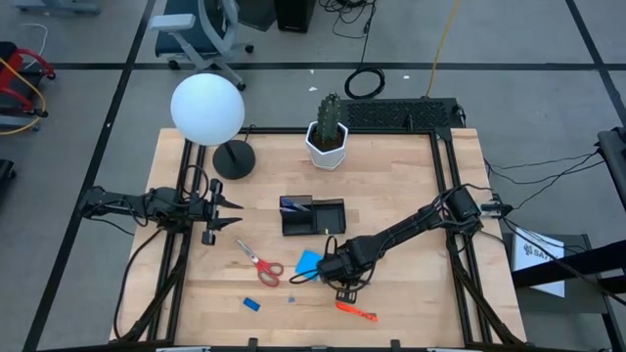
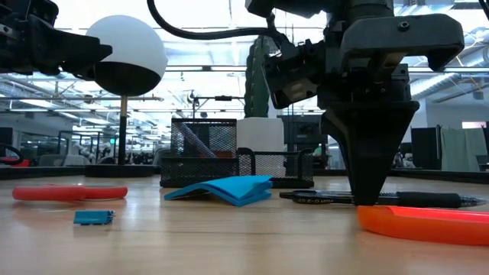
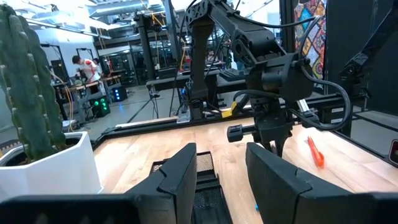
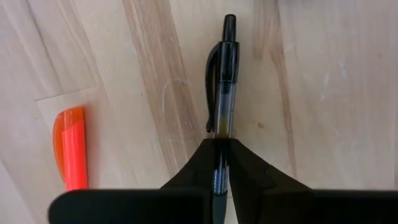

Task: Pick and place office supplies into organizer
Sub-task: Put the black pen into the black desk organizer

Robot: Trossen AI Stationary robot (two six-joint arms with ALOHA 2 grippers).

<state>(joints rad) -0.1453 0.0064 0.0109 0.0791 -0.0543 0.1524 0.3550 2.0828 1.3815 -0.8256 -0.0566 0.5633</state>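
My right gripper [image 1: 338,281] points down at the table's near middle, shut on a black pen [image 4: 225,87] that lies on the wood; it also shows in the low view [image 2: 365,200]. An orange box cutter lies just nearer. A bright blue pad [image 1: 311,261], red-handled scissors [image 1: 259,262] and a tiny blue block [image 1: 251,304] lie to the left. The black organizer [image 1: 313,215] stands at mid-table with something blue in it. My left gripper [image 1: 223,210] is open and empty at the left, above the table. My right gripper pinches the black pen's barrel [image 4: 221,142] between its two fingers, below the clip and about mid-length. The fingers come from above, pointing down, and lie across the pen. The pen lies level along the table [image 2: 428,200].
A white-potted cactus [image 1: 328,132] stands at the far middle. A lamp with a white globe [image 1: 208,108] and round black base [image 1: 233,159] stands at the far left. Bare wood lies to the right of the organizer.
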